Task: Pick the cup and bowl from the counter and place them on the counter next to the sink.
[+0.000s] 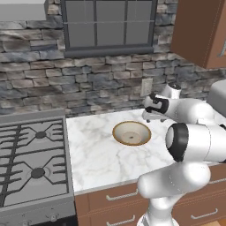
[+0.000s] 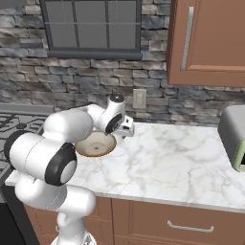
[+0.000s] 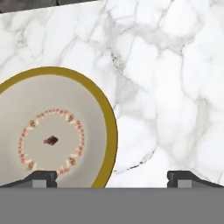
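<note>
Hand view: the gripper (image 3: 112, 177) is held spread wide and empty above the counter (image 3: 175, 87), presumably to straddle the rim of the bowl (image 3: 52, 135), which is cut off at left. Farther off, the bowl is partly hidden behind the arm in the right base view.
</note>
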